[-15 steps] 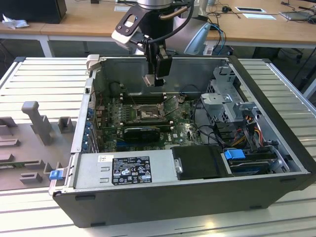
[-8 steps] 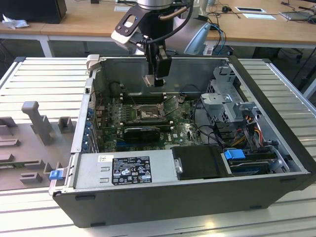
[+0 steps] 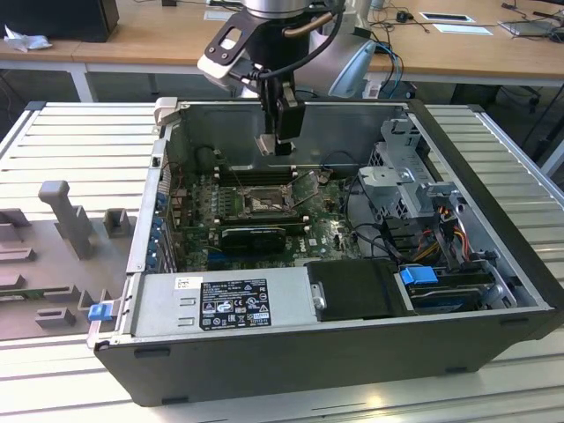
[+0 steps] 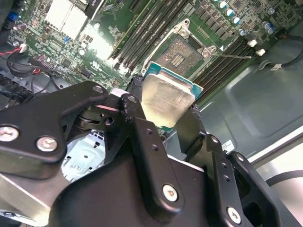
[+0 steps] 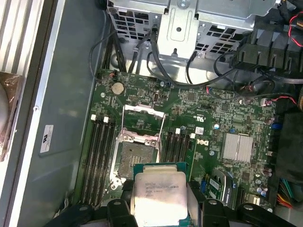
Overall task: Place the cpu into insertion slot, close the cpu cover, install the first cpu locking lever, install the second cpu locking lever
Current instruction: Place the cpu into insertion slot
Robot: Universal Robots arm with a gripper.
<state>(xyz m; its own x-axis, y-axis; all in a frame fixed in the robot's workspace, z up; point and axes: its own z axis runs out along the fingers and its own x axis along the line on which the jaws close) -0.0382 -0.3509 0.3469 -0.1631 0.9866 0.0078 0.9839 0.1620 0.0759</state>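
My gripper (image 3: 280,139) hangs inside the open computer case, shut on the cpu (image 3: 267,144), a flat square chip with a silver-grey top. In both wrist views the cpu (image 5: 158,193) (image 4: 168,98) sits clamped between the two black fingers (image 5: 118,209) by its edges. It hovers above the green motherboard (image 3: 328,234), apart from the insertion slot (image 5: 131,158) (image 4: 182,52) (image 3: 264,202). The slot's dark centre is bare. The cpu cover (image 5: 144,109) stands swung open at the slot's far end, its window showing the board behind.
Long black memory slots (image 5: 97,156) flank the socket on both sides. A metal drive cage (image 3: 405,176) with cables fills the case on the exterior view's right. The labelled power supply (image 3: 229,304) lies along the near edge. Grey fixtures (image 3: 66,216) stand outside on the exterior view's left.
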